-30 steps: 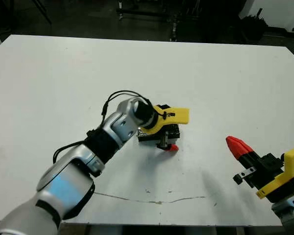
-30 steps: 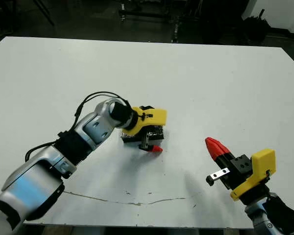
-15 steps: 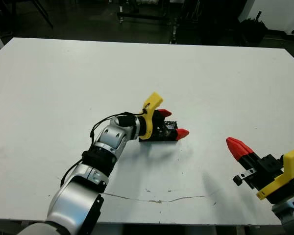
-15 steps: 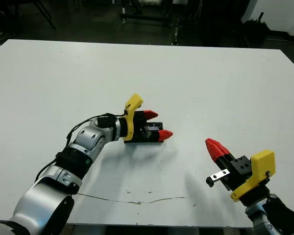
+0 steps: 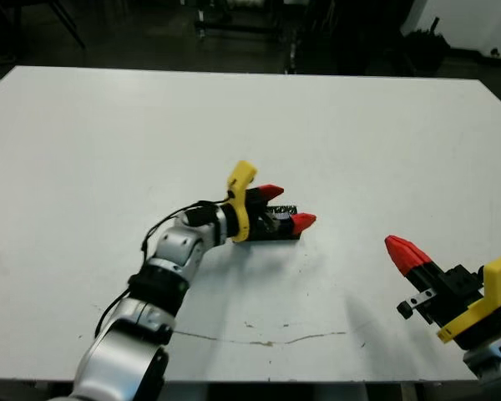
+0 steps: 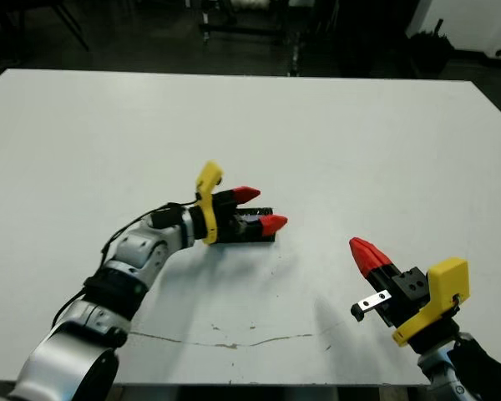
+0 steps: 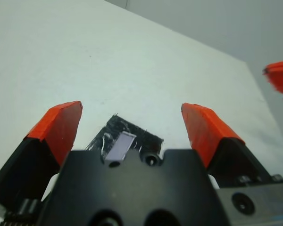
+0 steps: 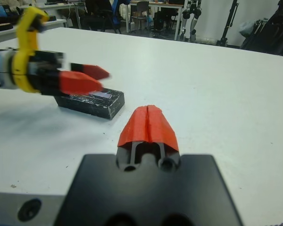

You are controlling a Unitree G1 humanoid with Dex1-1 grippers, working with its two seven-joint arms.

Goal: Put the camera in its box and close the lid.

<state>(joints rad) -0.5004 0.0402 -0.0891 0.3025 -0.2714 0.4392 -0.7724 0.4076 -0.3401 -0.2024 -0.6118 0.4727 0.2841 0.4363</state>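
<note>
We take the closed box (image 8: 90, 102) as our landmark; it lies near the middle of the white table (image 5: 108, 125). Its glossy black lid (image 7: 127, 137) sits flat on top, and a pale reflective patch shows on the lid. We cannot see the camera in any view.

The left pincer (image 5: 285, 207) reaches in from the box's left side and hovers just above it. Its two red-tipped fingers (image 7: 57, 127) are spread wide, one to each long side of the box, and they grip nothing.

To the right of the box, well apart from it and nearer the table's front edge, we find the right pincer (image 6: 366, 254). Its red fingertips (image 8: 147, 125) are pressed together with nothing between them, and they point toward the box.
</note>
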